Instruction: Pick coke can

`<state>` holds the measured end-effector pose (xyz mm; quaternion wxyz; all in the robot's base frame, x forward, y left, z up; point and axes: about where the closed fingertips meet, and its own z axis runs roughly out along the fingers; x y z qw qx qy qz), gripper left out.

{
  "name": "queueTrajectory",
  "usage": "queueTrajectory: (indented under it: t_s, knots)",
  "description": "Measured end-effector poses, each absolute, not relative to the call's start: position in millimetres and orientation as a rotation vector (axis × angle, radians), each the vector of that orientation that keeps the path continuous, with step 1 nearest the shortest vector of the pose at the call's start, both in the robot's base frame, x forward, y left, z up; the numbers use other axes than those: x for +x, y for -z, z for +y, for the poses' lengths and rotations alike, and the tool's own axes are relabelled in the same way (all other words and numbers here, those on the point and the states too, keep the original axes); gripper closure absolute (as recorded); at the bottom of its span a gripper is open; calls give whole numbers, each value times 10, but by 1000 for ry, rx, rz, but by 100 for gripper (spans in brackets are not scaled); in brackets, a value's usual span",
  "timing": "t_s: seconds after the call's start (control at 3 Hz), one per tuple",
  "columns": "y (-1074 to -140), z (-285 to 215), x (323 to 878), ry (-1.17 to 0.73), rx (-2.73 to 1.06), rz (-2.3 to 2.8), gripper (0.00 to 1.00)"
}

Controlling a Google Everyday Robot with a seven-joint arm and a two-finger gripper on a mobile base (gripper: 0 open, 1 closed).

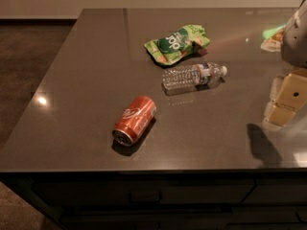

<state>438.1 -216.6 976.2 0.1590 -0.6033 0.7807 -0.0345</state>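
Observation:
The coke can (135, 120) is red-orange with a white script logo and lies on its side on the dark countertop (81, 80), its silver end facing the front edge. My gripper (287, 99) hangs at the right edge of the view, above the counter and well to the right of the can, with pale blocky fingers (291, 92). It holds nothing that I can see.
A clear plastic water bottle (193, 75) lies on its side behind and right of the can. A green snack bag (177, 43) lies farther back. My gripper's other finger shows at the far right. The counter's front edge runs just below the can.

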Motion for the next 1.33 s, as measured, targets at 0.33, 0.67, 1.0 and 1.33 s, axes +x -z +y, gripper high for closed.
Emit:
queueTrajectory:
  t_s: [0.33,0.67,1.0,1.33]
  knots:
    - [-9767,-2127,4410,100,-1732,2220,0]
    - [-9778,-2009,4494,103,-1755,2184,0]
    - [-9693,-1693,4692,55,-1865,2070,0]
    - [-9564,-1316,4843,1,-2027,1903,0]
